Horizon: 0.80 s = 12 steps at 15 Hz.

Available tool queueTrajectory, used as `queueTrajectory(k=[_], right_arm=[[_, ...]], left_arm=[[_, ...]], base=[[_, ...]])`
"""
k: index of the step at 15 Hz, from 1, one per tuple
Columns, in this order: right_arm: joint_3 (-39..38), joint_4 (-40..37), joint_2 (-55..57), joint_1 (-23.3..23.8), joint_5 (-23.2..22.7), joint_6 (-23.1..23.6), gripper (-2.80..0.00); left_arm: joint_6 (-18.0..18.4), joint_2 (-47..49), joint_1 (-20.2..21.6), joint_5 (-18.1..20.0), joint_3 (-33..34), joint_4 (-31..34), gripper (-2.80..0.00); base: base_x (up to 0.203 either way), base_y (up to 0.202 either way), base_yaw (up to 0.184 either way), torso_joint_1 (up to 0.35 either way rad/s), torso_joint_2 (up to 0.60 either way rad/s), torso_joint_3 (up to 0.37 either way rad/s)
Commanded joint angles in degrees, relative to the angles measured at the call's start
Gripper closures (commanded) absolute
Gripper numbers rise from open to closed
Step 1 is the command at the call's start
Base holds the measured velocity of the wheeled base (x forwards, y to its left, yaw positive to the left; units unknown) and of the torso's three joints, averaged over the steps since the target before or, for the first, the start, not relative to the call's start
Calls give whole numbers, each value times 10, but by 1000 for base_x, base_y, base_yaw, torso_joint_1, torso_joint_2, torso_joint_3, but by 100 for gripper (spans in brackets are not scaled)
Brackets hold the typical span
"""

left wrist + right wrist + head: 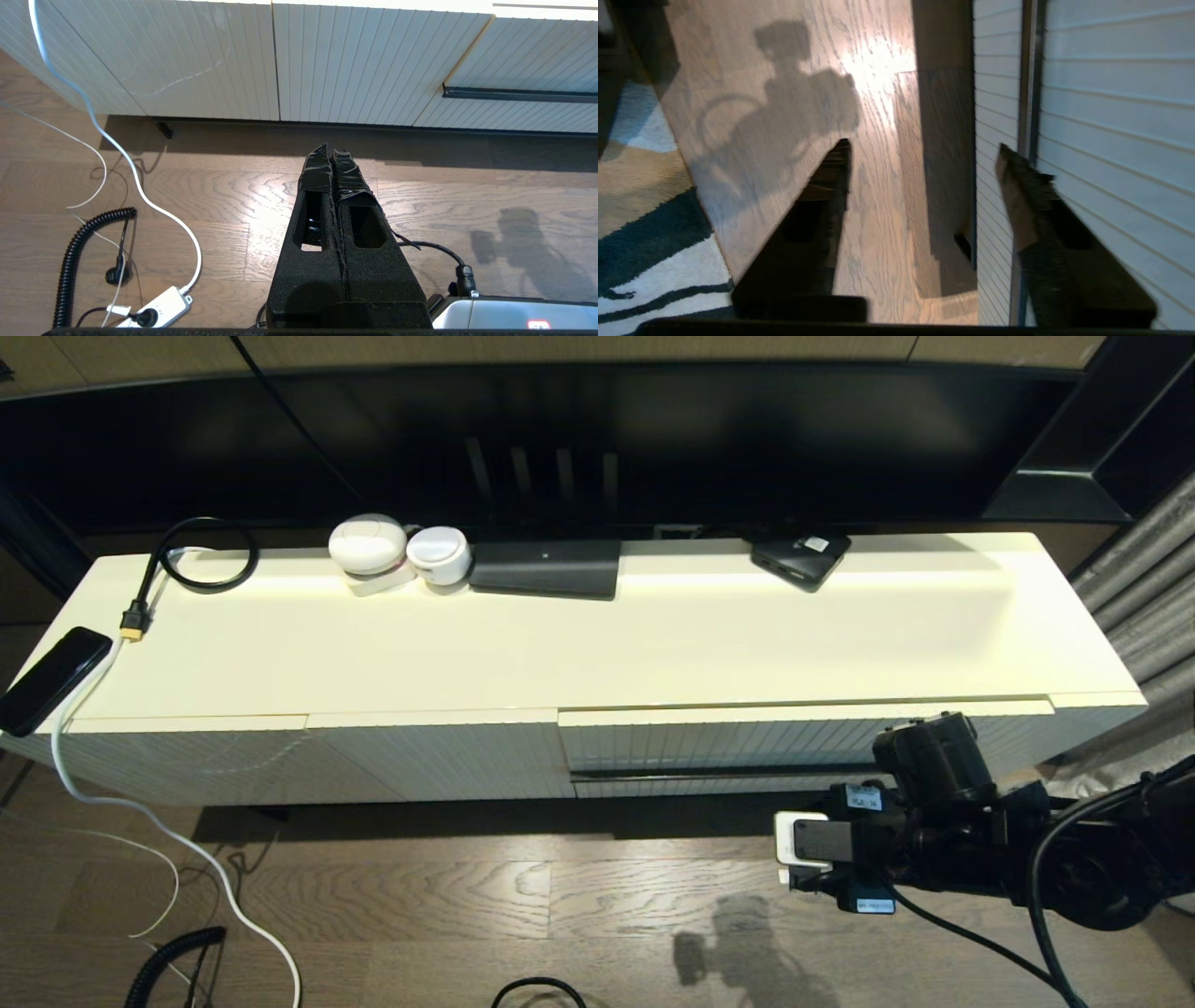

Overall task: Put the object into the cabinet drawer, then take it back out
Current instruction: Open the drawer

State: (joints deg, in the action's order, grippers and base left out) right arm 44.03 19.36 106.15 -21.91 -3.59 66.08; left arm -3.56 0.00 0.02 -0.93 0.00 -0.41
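Observation:
The cabinet drawer (747, 742) is on the right half of the cream cabinet, pushed in, its ribbed front crossed by a thin black bar handle (719, 772). My right gripper (808, 847) hangs low in front of it, just above the wooden floor, pointing mostly down. In the right wrist view the right gripper (923, 144) is open and holds nothing; one finger (1027, 200) lies over the ribbed front beside the handle (1029, 93), the other over the floor. My left gripper (329, 147) is shut and empty, high above the floor, out of the head view.
On the cabinet top (653, 635) stand two white round cases (397, 553), a black box (546, 569), a small black device (801, 558), a phone (51, 677) and a cable loop (201, 555). A white cable (187, 840), a coiled black cord (74, 261) and a power strip (159, 305) lie on the floor.

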Motion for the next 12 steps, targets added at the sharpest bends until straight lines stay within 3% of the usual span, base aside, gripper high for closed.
queueTrajectory(k=[1,6,12], right_arm=[[9,-2,25,0,-5,11,-280],[33,-1,84,5,-13,35,-280],[70,-5,112,29,-15,97,-280]], left_arm=[[0,0,0,0,0,0,0],[0,0,0,0,0,0,0],[0,0,1,0,0,0,0]], base=[[0,0,0,0,0,0],[0,0,0,0,0,0],[0,0,0,0,0,0]])
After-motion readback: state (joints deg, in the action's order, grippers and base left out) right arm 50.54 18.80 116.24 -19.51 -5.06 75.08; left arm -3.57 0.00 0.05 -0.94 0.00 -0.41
